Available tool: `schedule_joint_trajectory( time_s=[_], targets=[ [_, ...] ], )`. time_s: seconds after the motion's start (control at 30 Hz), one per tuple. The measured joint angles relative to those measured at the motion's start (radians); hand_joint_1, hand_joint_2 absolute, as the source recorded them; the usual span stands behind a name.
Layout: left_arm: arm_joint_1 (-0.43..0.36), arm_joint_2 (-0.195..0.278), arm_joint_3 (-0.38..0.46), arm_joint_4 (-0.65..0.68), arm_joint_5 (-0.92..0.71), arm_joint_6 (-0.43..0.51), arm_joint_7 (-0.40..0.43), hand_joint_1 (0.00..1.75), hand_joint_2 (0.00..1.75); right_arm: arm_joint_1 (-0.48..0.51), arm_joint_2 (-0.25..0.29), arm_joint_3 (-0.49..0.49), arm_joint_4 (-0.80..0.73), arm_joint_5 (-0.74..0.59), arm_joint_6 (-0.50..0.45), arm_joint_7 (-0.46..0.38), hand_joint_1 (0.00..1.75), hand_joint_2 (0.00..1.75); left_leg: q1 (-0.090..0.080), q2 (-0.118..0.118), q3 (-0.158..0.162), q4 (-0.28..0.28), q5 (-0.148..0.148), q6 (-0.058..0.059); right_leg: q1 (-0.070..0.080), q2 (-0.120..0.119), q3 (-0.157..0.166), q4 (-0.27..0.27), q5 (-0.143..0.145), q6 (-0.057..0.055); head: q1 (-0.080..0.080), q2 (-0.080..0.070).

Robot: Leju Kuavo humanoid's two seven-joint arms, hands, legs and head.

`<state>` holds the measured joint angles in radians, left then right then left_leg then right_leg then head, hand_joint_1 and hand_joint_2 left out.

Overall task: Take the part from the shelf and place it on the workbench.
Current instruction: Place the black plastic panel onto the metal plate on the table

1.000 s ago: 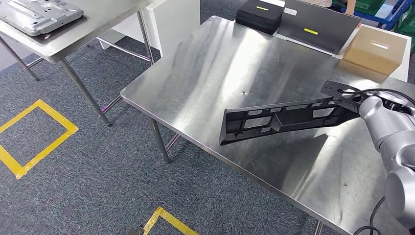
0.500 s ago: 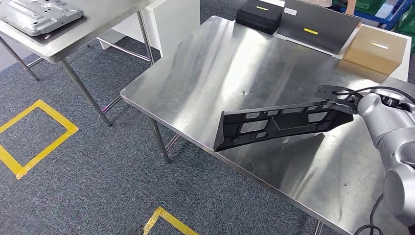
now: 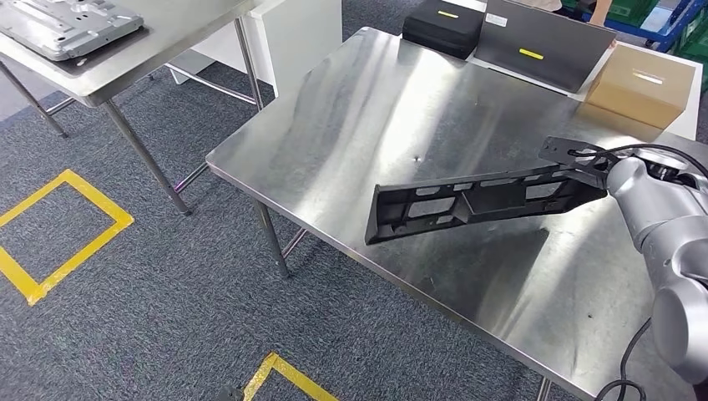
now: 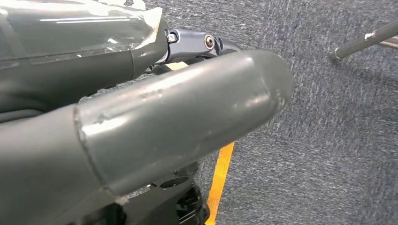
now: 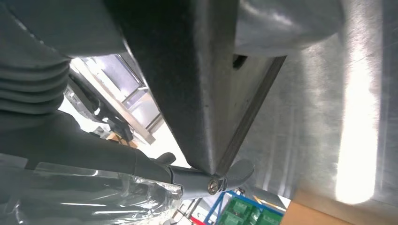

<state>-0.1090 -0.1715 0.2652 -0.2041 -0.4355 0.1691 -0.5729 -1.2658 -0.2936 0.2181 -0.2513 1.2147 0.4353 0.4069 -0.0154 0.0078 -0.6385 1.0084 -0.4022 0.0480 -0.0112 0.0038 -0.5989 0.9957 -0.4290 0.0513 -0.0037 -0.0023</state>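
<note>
While our right hand (image 3: 594, 167) grips the long black part (image 3: 467, 203) by one end, the rest juts out level over the steel tabletop (image 3: 376, 109), apparently clear of it, its far tip near the front edge. We judge this end grip keeps the fingers out from under for a flat set-down. Our left hand (image 4: 141, 126) hangs over carpet; whether its fingers are spread or curled, we cannot tell.

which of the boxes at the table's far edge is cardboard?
The brown box, rightmost of the three; the case and the flat box beside it are black.
</note>
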Motion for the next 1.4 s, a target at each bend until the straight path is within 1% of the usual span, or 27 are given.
schedule_joint_trajectory(
  time_s=[0.13,0.3,0.4,0.47,0.57,0.7,0.77,1.07,1.13,1.27,1.33,1.4],
  targets=[
    [0.002,-0.001,0.001,0.000,-0.004,0.000,0.000,0.00,0.00,0.000,0.000,-0.006,0.000,0.002,-0.010,0.007,0.00,0.00,0.000,0.000,0.000,0.000,0.000,0.000,0.000,0.000,0.000,0.000,0.000,0.000,0.000,0.000],
    [0.002,-0.001,0.002,0.000,-0.006,-0.001,0.000,0.00,0.00,0.000,0.000,-0.009,0.000,0.018,0.011,0.012,0.00,0.00,0.000,0.000,0.000,0.000,0.000,0.000,0.000,0.000,0.000,0.000,0.000,0.000,0.000,0.000],
    [0.003,-0.002,0.005,0.000,-0.005,-0.001,-0.002,0.00,0.00,0.002,0.003,-0.009,0.000,0.027,-0.026,0.023,0.00,0.00,0.000,0.000,0.000,0.000,0.000,0.000,0.000,0.000,0.000,0.000,0.000,0.000,0.000,0.000],
    [0.004,-0.002,0.010,0.000,-0.005,0.000,-0.007,0.00,0.00,0.005,0.006,-0.009,-0.002,0.035,-0.101,0.029,0.00,0.00,0.000,0.000,0.000,0.000,0.000,0.000,0.000,0.000,0.000,0.000,0.000,0.000,0.000,0.000],
    [0.007,-0.002,0.016,0.000,-0.005,0.000,-0.015,0.00,0.00,0.009,0.009,-0.013,-0.009,0.054,-0.275,0.007,0.00,0.00,0.000,0.000,0.000,0.000,0.000,0.000,0.000,0.000,0.000,0.000,0.000,0.000,0.000,0.000],
    [0.009,-0.003,0.019,0.000,-0.013,0.000,-0.020,0.00,0.00,0.009,0.007,-0.019,-0.029,0.076,-0.518,-0.094,0.00,0.00,0.000,0.000,0.000,0.000,0.000,0.000,0.000,0.000,0.000,0.000,0.000,0.000,0.000,0.000],
    [0.009,-0.003,0.021,0.000,-0.015,0.000,-0.021,0.00,0.00,0.006,0.004,-0.023,-0.037,0.082,-0.611,-0.135,0.00,0.00,0.000,0.000,0.000,0.000,0.000,0.000,0.000,0.000,0.000,0.000,0.000,0.000,0.000,0.000],
    [0.008,-0.007,0.026,0.000,-0.031,0.000,-0.021,0.00,0.00,0.006,-0.021,-0.029,-0.056,0.125,-0.909,-0.240,0.00,0.00,0.000,0.000,0.000,0.000,0.000,0.000,0.000,0.000,0.000,0.000,0.000,0.000,0.000,0.000],
    [0.008,-0.008,0.026,0.000,-0.033,0.000,-0.021,0.00,0.00,0.009,-0.027,-0.030,-0.059,0.128,-0.952,-0.254,0.00,0.00,0.000,0.000,0.000,0.000,0.000,0.000,0.000,0.000,0.000,0.000,0.000,0.000,0.000,0.000],
    [0.008,-0.010,0.026,0.000,-0.038,0.000,-0.020,0.00,0.00,0.017,-0.042,-0.036,-0.060,0.138,-1.003,-0.269,0.00,0.00,0.000,0.000,0.000,0.000,0.000,0.000,0.000,0.000,0.000,0.000,0.000,0.000,0.000,0.000],
    [0.008,-0.011,0.026,0.000,-0.043,0.000,-0.020,0.00,0.00,0.022,-0.051,-0.037,-0.060,0.156,-1.023,-0.274,0.00,0.87,0.000,0.000,0.000,0.000,0.000,0.000,0.000,0.000,0.000,0.000,0.000,0.000,0.000,0.000],
    [0.008,-0.011,0.026,0.000,-0.045,0.000,-0.020,0.00,0.00,0.023,-0.056,-0.037,-0.058,0.180,-0.994,-0.272,0.00,1.75,0.000,0.000,0.000,0.000,0.000,0.000,0.000,0.000,0.000,0.000,0.000,0.000,0.000,0.000]
  ],
)
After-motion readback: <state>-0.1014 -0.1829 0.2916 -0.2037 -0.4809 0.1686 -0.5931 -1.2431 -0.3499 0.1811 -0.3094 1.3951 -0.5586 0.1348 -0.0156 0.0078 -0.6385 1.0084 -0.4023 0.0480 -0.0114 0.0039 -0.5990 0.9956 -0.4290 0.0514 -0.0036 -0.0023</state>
